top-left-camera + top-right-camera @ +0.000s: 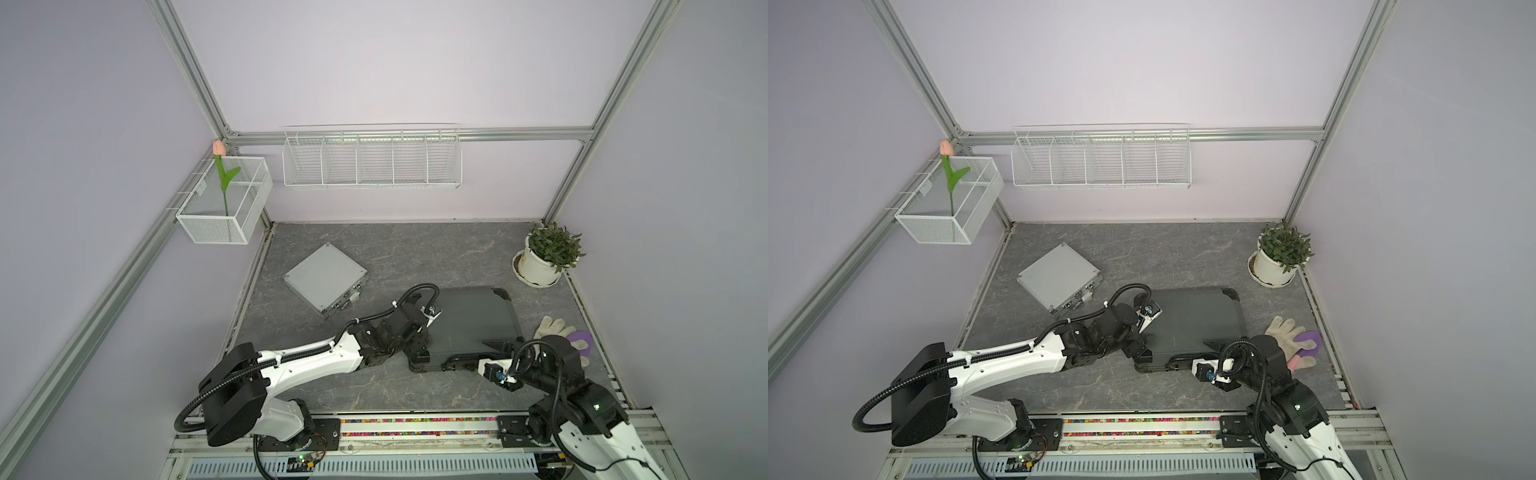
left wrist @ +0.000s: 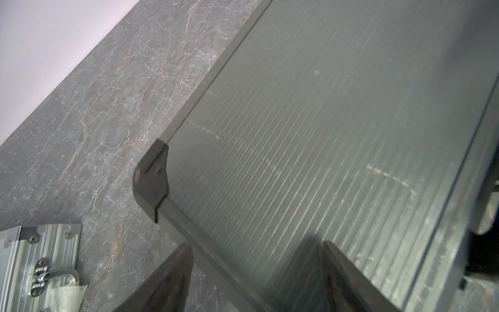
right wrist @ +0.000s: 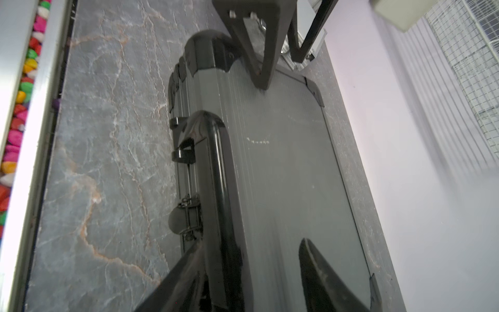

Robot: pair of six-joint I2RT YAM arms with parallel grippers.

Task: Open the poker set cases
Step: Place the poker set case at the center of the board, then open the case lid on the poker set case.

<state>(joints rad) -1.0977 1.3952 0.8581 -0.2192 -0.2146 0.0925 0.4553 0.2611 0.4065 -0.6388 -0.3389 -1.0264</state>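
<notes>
The dark grey-black ribbed case [image 1: 473, 320] [image 1: 1196, 316] lies flat and closed near the front right of the table. My left gripper [image 1: 422, 349] [image 2: 256, 247] is open, straddling the case's left front edge next to a reinforced corner [image 2: 151, 173]. One of its fingers [image 3: 260, 70] rests on the lid. My right gripper [image 1: 478, 354] [image 3: 252, 245] is open astride the glossy black handle [image 3: 218, 175] on the front side, one finger over the lid. A latch [image 3: 189, 213] shows beside the handle. The silver ribbed case [image 1: 326, 278] [image 1: 1059, 276] lies closed at the back left, untouched.
A pale work glove [image 1: 548, 328] and a purple object [image 1: 579, 338] lie right of the dark case. A potted plant [image 1: 548, 257] stands at the back right corner. Wire baskets [image 1: 372, 160] hang on the walls, one holding a tulip [image 1: 220, 166]. Coloured beads [image 1: 415, 420] line the front rail.
</notes>
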